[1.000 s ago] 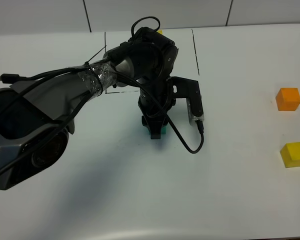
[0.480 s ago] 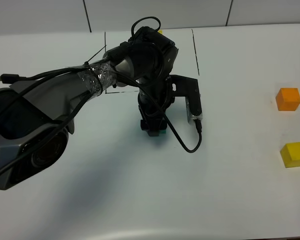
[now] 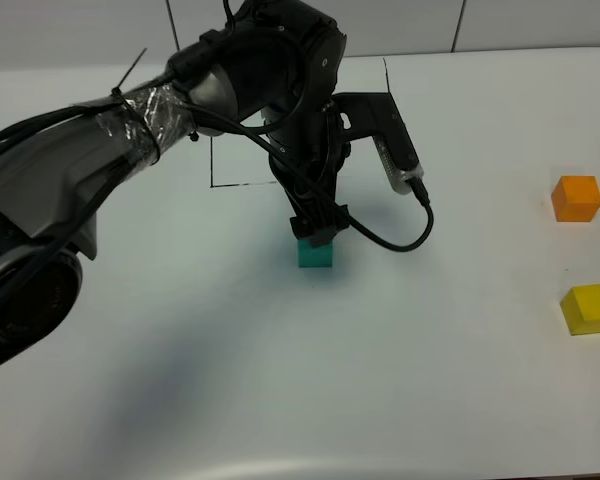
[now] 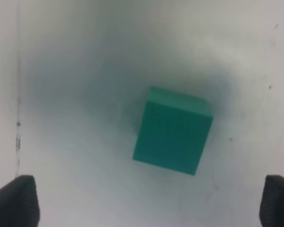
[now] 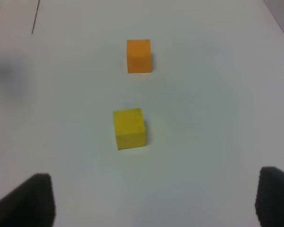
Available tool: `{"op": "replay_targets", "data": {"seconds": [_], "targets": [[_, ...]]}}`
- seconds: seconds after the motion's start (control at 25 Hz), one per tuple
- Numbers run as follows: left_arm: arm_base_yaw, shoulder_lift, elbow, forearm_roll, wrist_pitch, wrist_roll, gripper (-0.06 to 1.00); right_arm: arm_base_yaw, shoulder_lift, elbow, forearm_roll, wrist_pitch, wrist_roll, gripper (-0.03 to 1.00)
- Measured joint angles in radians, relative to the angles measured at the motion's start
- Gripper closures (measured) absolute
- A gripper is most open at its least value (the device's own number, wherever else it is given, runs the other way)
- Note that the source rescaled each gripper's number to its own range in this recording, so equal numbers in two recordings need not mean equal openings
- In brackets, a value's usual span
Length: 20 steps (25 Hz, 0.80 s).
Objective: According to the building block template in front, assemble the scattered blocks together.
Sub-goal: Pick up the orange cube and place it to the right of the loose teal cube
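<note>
The teal cube [image 3: 316,254] sits on the white table, below the black drawn outline [image 3: 212,160]. My left gripper [image 3: 315,230] hangs open just above it. In the left wrist view the teal cube [image 4: 173,137] lies free, ahead of the two spread fingertips [image 4: 12,201] of the left gripper [image 4: 146,202]. The orange cube [image 3: 577,198] and the yellow cube [image 3: 590,308] lie apart at the far right. In the right wrist view the open, empty right gripper [image 5: 151,198] is short of the yellow cube [image 5: 129,127], with the orange cube [image 5: 138,56] beyond. My left arm hides the template.
The left arm [image 3: 130,120] and its looping cable [image 3: 395,240] stretch across the left and middle of the table. One line of the outline [image 3: 390,100] runs to the right of the arm. A tiled wall [image 3: 480,25] stands behind the table.
My left gripper has opened, let go of the teal cube and risen. The cube now stands alone on the table. The orange and yellow cubes have not moved.
</note>
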Motion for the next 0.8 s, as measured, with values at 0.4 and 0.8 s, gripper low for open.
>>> {"op": "replay_targets", "data": {"seconds": [0.4,0.8], "targets": [[0.131,-0.144,0.000,0.140,0.020,-0.394,0.02,0.000,0.000,0.000,0.000,0.000,0.000,0.24],[0.401,-0.418,0.257,0.004,-0.010,-0.432,0.04,0.000,0.000,0.000,0.001,0.000,0.000,0.24]]}}
